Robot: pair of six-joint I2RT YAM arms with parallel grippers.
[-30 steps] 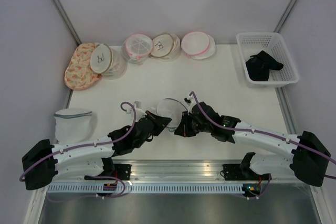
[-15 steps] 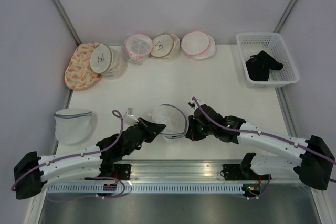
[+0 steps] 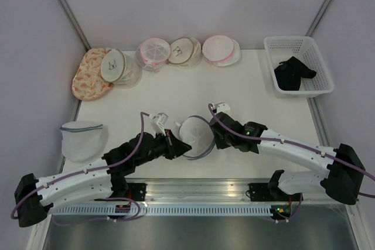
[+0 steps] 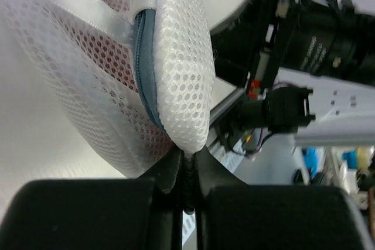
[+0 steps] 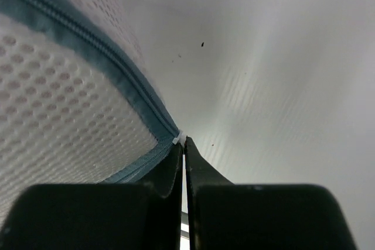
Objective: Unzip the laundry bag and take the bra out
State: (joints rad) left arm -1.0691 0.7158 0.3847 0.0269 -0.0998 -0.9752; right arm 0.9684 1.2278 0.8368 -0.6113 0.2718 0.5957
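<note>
The left pincer (image 4: 187,157) and right pincer (image 5: 183,144) clamp the laundry bag (image 3: 196,134).

White mesh laundry bag (image 3: 196,134), blue-grey zipper (image 5: 88,48)

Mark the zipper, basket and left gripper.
zipper (image 5: 88,48): right wrist view, blue tape mid-run.
basket (image 3: 321,67): top view, right wall.
left gripper (image 4: 187,155): left wrist view, between shut fingertips.
</note>
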